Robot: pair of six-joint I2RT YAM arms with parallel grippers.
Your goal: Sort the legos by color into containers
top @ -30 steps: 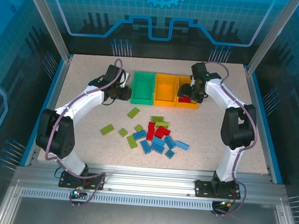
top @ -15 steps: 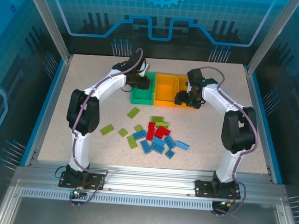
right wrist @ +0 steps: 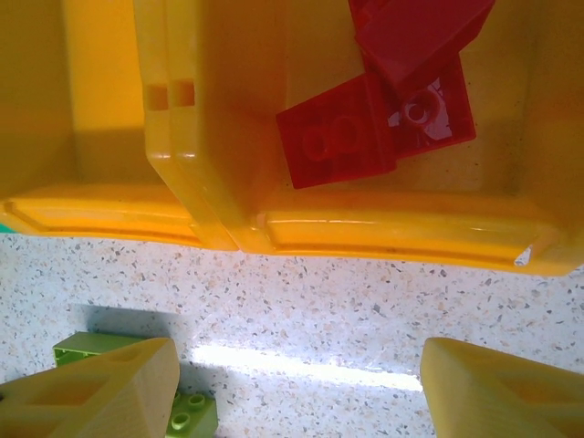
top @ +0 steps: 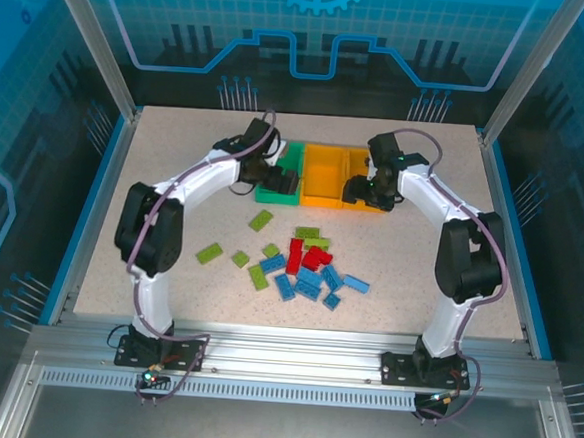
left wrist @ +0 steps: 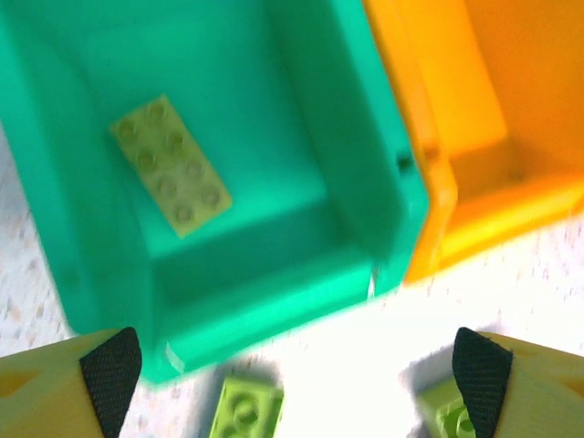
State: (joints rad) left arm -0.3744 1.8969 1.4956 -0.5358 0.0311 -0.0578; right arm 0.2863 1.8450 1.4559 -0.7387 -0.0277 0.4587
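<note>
The containers stand in a row at the back: a green bin, a middle orange bin and a right orange bin. One lime lego lies flat in the green bin. Red legos lie in the right orange bin. My left gripper hangs open over the green bin's near wall, holding nothing. My right gripper is open above bare table just in front of the orange bins. Loose red, blue and lime legos lie mid-table.
Lime bricks lie on the table just below the left gripper, and another sits by the right gripper's left finger. A blue-edged frame borders the table. Both arms arch over the space beside the brick pile.
The left gripper swung from beside the green bin to over it, drew back to its near wall and opened; a lime lego now lies inside. The right gripper shifted slightly.
</note>
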